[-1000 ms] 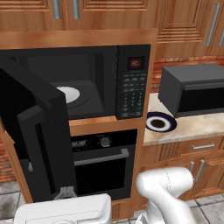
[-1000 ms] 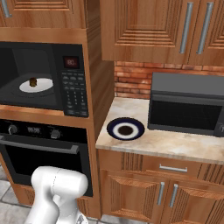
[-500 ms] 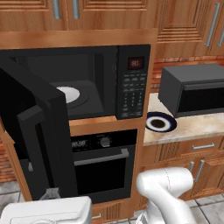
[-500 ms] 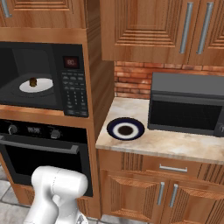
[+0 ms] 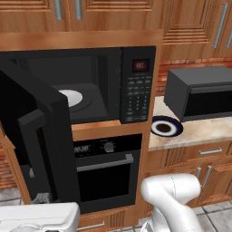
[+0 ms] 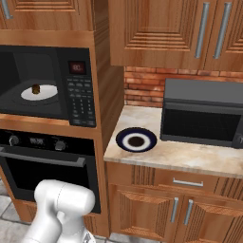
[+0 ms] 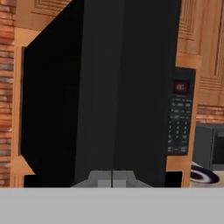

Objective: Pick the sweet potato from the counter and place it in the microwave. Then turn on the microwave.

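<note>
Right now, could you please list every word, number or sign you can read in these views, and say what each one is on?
None can be read with certainty.
Microwave red display: glowing digits, too blurred to read.
Microwave keypad: pale button markings, too small to read.
Oven panel display: pale characters, too small to read.
Smaller dark grey box appliance: no lettering visible.

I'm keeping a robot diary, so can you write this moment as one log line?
sweet potato: on white plate inside microwave | microwave door: open | claw: shut, holding nothing, facing door | plate: on counter
</note>
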You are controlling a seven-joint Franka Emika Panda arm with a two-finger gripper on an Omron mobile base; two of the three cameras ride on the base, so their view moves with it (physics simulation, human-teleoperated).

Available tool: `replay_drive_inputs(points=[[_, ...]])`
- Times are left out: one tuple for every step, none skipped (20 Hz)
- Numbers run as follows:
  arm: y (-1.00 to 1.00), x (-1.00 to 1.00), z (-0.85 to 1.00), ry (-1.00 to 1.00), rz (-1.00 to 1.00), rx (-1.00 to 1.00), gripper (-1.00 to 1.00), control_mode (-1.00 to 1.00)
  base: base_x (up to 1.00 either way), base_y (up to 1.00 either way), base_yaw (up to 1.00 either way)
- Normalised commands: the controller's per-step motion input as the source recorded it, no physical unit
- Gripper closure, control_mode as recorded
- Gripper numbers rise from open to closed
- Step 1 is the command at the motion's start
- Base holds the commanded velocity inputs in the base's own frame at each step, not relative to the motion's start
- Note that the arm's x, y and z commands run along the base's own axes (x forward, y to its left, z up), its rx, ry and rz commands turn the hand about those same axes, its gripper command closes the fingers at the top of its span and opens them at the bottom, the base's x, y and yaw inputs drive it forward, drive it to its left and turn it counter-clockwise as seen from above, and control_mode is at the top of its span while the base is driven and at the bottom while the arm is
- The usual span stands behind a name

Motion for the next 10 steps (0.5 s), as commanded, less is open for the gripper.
replay_drive_inputs(points=[[0.26,0.24,-0.14,0.0,-0.06,0.0,1.0,-1.0,0.0,0.0,0.0],[0.25,0.24,-0.15,0.0,-0.06,0.0,1.0,-1.0,0.0,0.0,0.0],[0.27,0.24,-0.15,0.0,-0.05,0.0,1.0,-1.0,0.0,0.0,0.0],[0.28,0.24,-0.17,0.0,-0.05,0.0,1.0,-1.0,0.0,0.0,0.0],[0.31,0.26,-0.2,0.0,-0.05,0.0,1.0,-1.0,0.0,0.0,0.0],[0.32,0.26,-0.22,0.0,-0.05,0.0,1.0,-1.0,0.0,0.0,0.0],[0.33,0.26,-0.23,0.0,-0.05,0.0,1.0,-1.0,0.0,0.0,0.0],[0.33,0.25,-0.24,0.0,-0.05,0.0,1.0,-1.0,0.0,0.0,0.0],[0.34,0.25,-0.26,0.0,-0.05,0.0,1.0,-1.0,0.0,0.0,0.0],[0.32,0.25,-0.24,0.0,-0.05,0.0,1.0,-1.0,0.0,0.0,0.0]])
